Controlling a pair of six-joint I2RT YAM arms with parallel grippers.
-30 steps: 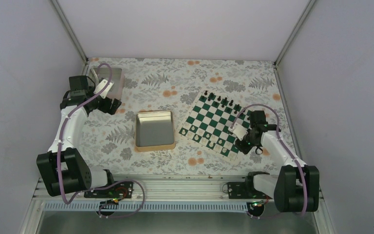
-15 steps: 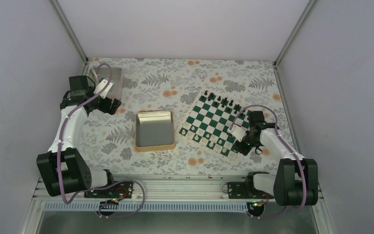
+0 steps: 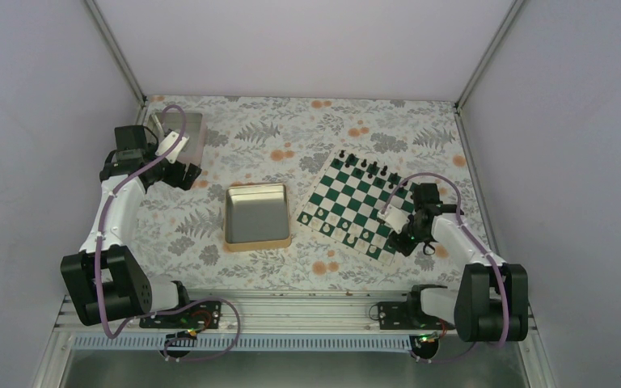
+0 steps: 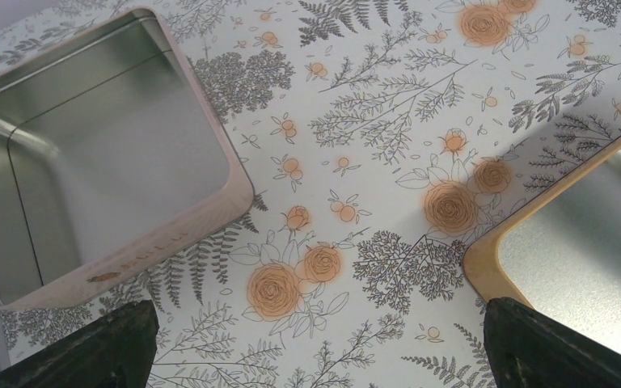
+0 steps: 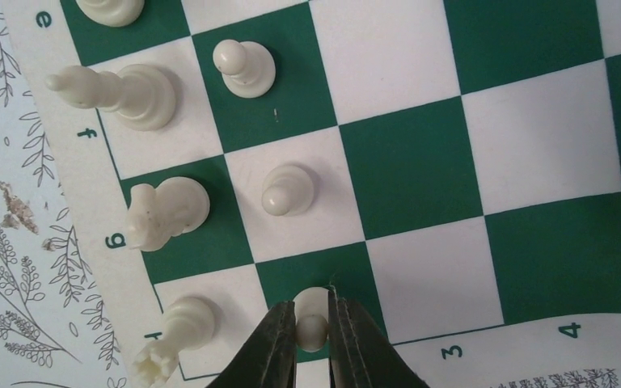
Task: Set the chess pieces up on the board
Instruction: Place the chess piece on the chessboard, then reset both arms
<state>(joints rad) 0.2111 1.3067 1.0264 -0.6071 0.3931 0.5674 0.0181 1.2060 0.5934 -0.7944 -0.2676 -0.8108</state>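
Now | right gripper (image 5: 313,346) pinching a white pawn (image 5: 313,309) low over the green square beside the rook (image 5: 179,327), near-right corner of the board (image 5: 404,153) | arm has only edged slightly in the last second: placement looks nearly finished, release next | left gripper (image 4: 319,343) spread, unmoved above the table (image 4: 372,105) by the tray (image 4: 210,202)

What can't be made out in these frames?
- Right wrist view: the right gripper's jaws pinch the pawn. Seen from above, whether it rests on the board or hangs is unclear.
- Top view: the chess pieces are too small to identify, and the right arm covers part of the board.
- Left wrist view: the bottom edge cuts off the left gripper's jaws.
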